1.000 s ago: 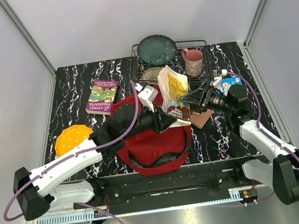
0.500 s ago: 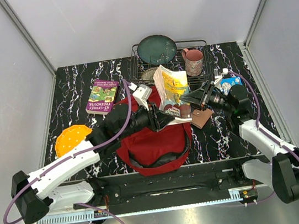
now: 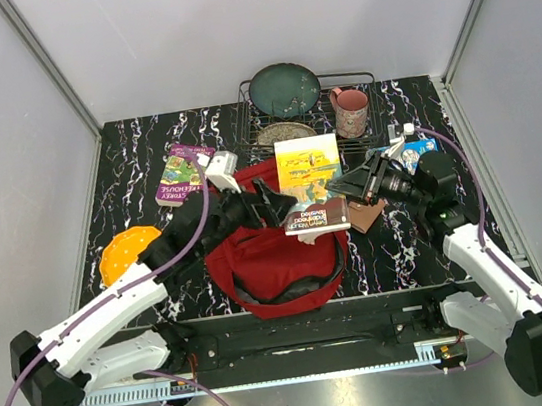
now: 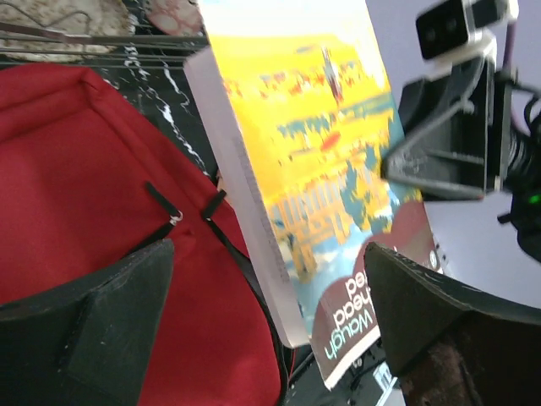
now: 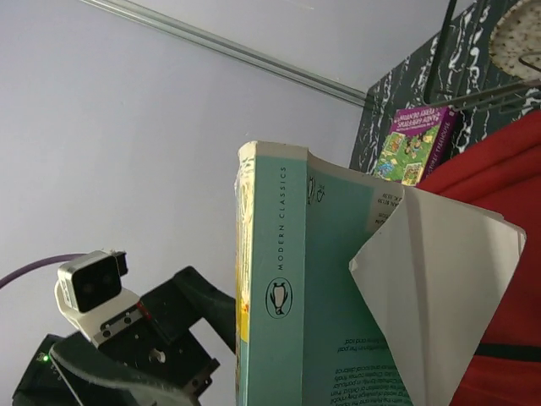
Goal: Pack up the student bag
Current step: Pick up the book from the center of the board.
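Student bag [image 3: 272, 265]: one, soft red fabric. Two glossy rectangular books: yellow paperback [image 3: 309, 179] clamped in right gripper [image 3: 345, 185]; purple paperback [image 3: 184, 173] flat. Left gripper [image 3: 273, 206] jaws wide, empty.

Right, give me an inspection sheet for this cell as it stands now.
Surface: black table with white veining.
Job's things: red student bag lying near the front edge; yellow paperback held above it.
Clutter: purple book, orange disc, wire rack holding a green plate, pink mug, blue carton.
Grippers: right gripper shut on the paperback's right edge; left gripper open beside the book, not gripping it.
Cables: purple cable along each arm; no snag seen.
Surroundings: pale walls with metal framing.
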### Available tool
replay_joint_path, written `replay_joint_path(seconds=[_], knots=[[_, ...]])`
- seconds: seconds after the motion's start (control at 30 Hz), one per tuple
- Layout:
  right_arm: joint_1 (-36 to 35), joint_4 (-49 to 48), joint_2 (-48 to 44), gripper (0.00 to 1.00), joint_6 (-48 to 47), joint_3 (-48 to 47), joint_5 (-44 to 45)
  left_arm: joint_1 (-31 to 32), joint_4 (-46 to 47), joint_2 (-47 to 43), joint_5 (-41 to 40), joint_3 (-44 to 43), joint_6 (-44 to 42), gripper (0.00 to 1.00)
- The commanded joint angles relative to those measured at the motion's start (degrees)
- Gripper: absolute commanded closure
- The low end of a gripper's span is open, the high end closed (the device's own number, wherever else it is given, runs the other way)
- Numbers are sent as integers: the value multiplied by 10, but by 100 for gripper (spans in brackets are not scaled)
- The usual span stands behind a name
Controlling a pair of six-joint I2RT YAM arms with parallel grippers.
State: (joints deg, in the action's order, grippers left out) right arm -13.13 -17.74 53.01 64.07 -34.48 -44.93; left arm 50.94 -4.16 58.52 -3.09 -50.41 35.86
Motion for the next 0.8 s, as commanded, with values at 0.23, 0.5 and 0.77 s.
replay_joint_path(seconds=[0.23,0.5,0.77], knots=[[-24,-110,4,100,58,-17,-47,-93,213,67,141,26,76,1],[-28,-209,2,100,130,4,-59,-115,434,113,251,86,164,1],[-30,-242,5,100,142,13,-62,-115,544,138,312,99,210,1]])
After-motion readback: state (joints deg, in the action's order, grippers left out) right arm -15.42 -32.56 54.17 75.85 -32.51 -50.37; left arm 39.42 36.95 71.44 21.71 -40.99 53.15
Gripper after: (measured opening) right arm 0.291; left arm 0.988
